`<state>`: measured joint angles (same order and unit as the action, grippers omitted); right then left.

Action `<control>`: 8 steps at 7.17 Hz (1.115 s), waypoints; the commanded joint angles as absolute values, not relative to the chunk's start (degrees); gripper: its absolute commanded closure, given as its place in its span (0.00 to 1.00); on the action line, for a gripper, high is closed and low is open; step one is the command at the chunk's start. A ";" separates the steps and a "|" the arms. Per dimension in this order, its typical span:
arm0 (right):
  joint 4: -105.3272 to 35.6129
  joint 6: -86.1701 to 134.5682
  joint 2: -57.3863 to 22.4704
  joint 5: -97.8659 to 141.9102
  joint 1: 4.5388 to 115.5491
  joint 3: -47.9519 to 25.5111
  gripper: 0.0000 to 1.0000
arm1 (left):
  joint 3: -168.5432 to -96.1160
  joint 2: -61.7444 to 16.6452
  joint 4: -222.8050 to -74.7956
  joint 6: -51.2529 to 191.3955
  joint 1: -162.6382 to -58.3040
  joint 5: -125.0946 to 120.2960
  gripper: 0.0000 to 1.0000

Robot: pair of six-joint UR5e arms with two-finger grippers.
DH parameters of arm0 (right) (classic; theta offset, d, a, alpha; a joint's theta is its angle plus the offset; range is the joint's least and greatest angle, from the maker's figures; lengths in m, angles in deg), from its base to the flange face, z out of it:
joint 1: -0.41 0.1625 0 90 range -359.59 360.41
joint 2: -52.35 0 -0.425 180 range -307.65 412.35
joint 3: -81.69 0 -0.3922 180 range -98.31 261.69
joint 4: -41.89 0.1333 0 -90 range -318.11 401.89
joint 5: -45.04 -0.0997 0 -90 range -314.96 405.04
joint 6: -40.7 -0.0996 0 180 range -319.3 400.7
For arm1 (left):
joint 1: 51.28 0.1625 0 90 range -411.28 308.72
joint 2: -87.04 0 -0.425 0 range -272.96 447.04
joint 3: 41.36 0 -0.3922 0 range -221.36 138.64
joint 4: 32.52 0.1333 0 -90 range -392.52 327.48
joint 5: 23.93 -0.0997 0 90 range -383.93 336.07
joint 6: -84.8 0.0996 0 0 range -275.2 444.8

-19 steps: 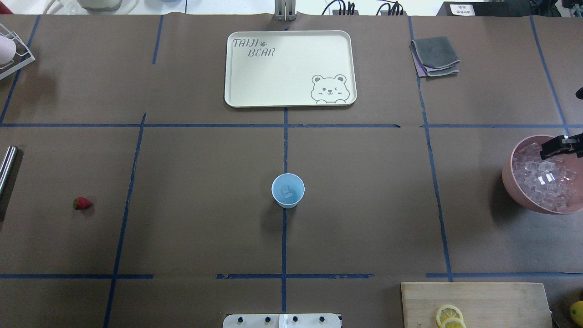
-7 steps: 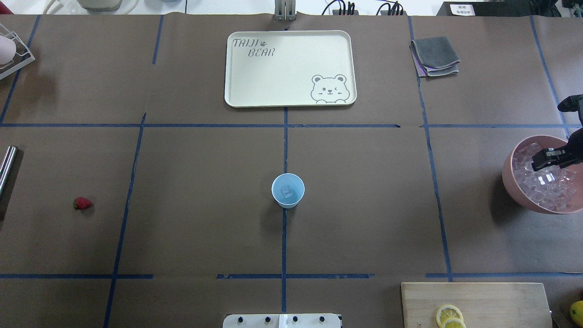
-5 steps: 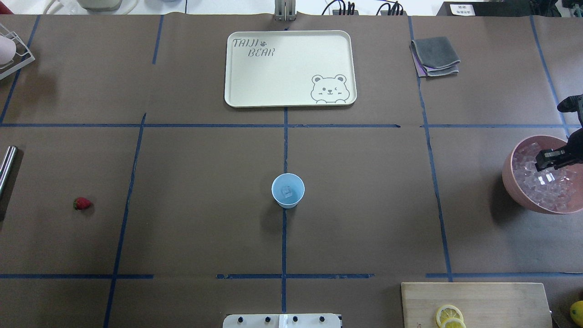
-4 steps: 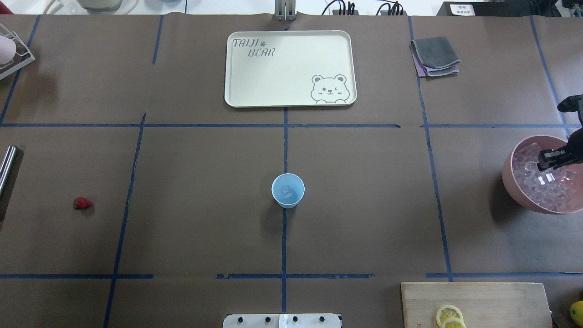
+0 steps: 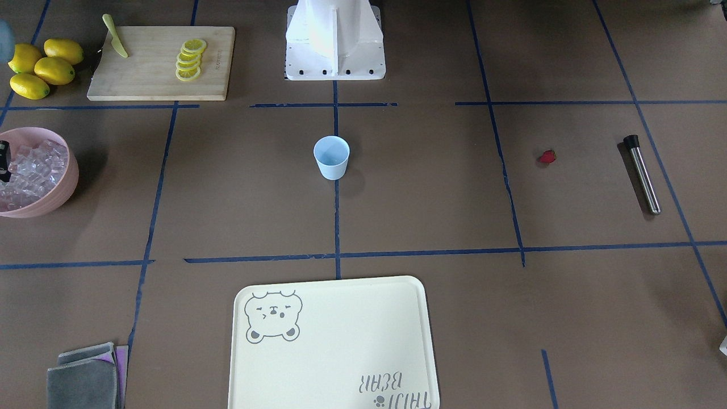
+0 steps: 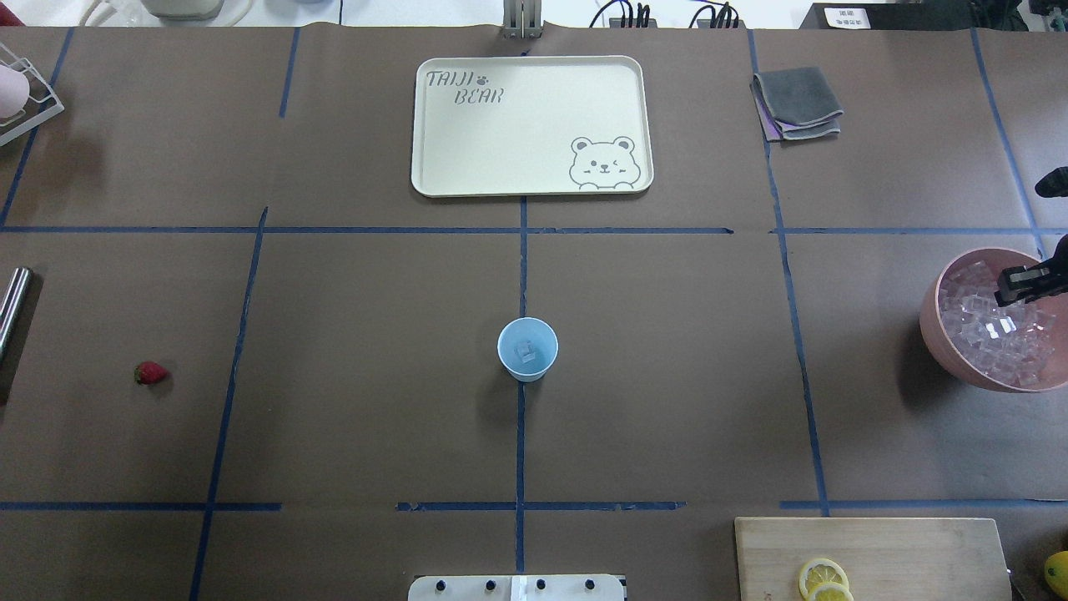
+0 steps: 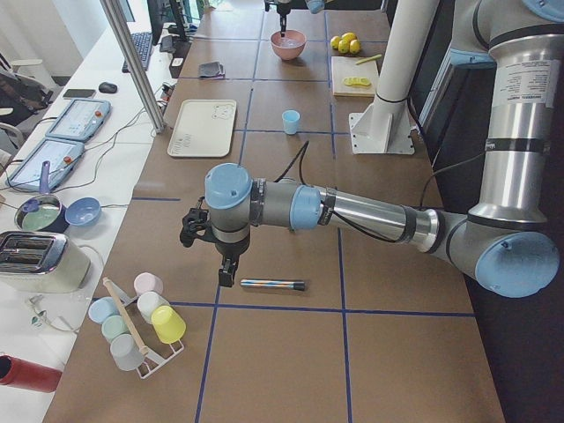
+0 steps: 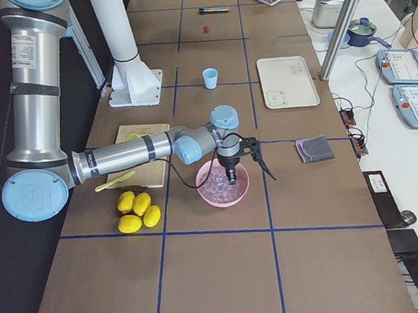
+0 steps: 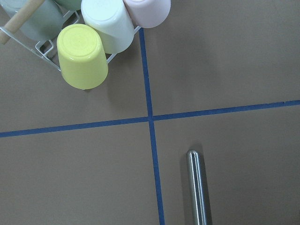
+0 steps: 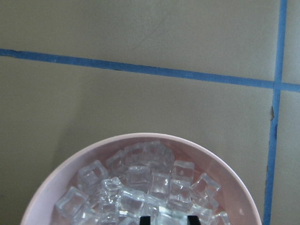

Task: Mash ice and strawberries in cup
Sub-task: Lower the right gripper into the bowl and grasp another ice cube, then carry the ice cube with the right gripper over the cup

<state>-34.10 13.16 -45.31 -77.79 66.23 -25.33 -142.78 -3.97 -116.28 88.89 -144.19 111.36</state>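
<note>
1. The right tool point(image 6: 1005, 288) hangs over the large pink plastic bowl point(image 6: 929, 330) at the right end of the surface. In the wrist view its dark fingertips point(image 10: 145, 220) stand apart with clear ice in the gap. I judge that it is pinching one of the small, clear, glassy ice cubes point(image 10: 140, 178) heaped there.
2. A wet, hard cube is slick. It could squirt out of a two-point pinch on the carry across to the cup and land on the brown paper.
3. The small pale blue plastic cup point(image 6: 527, 349) stands upright mid-surface, well apart from the bowl, with one cube lying in its bottom. It looks light and narrow-based, so a tool clipping its rim would likely tip it.
4. The small red strawberry point(image 6: 150, 373) with its green top lies on the surface well to the cup's left, not yet in the cup. It is soft, and too hard a squeeze would bruise it.
5. The left tool point(image 7: 226, 280) hangs above a slim steel rod point(image 5: 643, 173). I cannot tell whether it is spread or pressed together.
6. If the cup is not held during mashing, it may skid or topple and cubes may jump out.
</note>
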 commanded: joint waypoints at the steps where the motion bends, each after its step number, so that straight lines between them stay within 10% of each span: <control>1: -42.53 15.21 -43.03 -77.91 68.00 -32.62 1.00 | -143.57 -3.48 -116.19 88.84 -144.26 111.42 0.00; 8: -53.87 -10.75 -16.61 -77.95 47.40 -33.71 1.00 | -143.49 -2.78 -116.11 88.84 -144.26 111.42 0.00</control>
